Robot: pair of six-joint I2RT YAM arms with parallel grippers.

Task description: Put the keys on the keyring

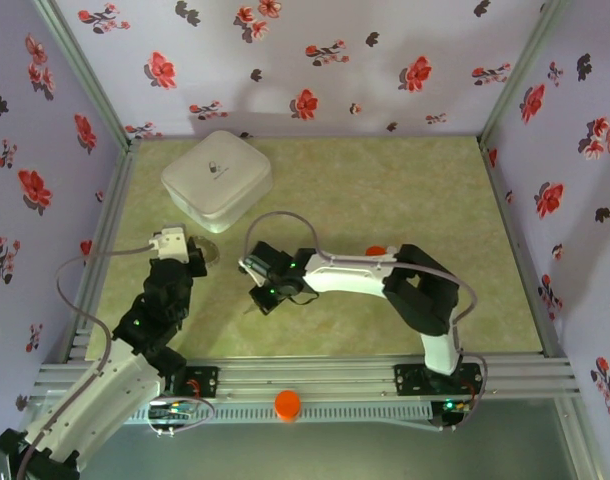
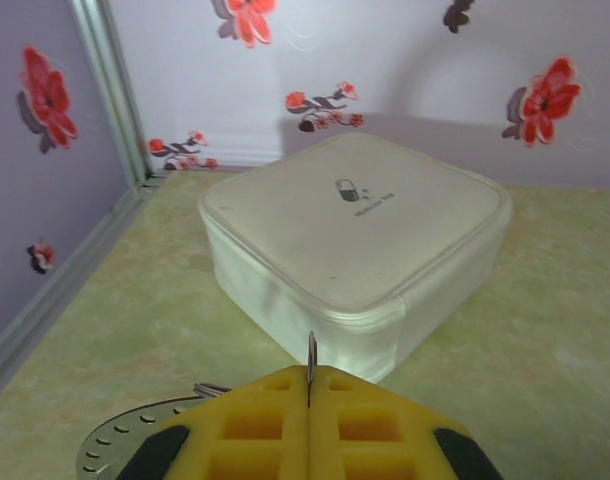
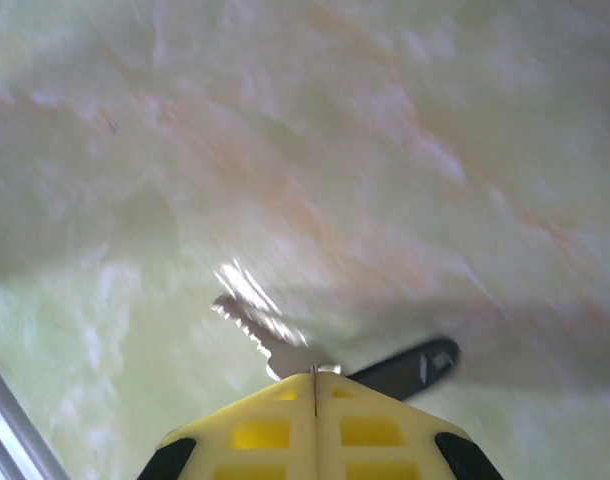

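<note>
Pinching a key [image 3: 247,318] between my right gripper's [image 3: 314,374] pads, I have them pressed flat together on the base of its toothed metal blade, which juts up and to the left against the pale green table [image 3: 405,150]. A black head [image 3: 410,367] with a small hole pokes out to the right of the same fingertips, and the blur stops me telling whether it belongs to this blade or is the second key lying beside it. The keyring [image 2: 110,448] sits well apart from that key, over by my left gripper [image 2: 310,372], its dark dotted rim showing low at the left, under the yellow fingers. Those left fingers are closed tight too, with a thin metal sliver standing up in the seam between them; I cannot tell whether that is the ring's edge nipped there or something else. Just beyond them stands the white square box [image 2: 355,250], and from above a small red-orange thing [image 1: 375,250] peeks out behind my right forearm, too small to name. By my reckoning the job is barely under way: one key is in hand and no key is threaded on the ring. What is left is carrying this key across, working it into the coil, then doing the same for the other.
</note>
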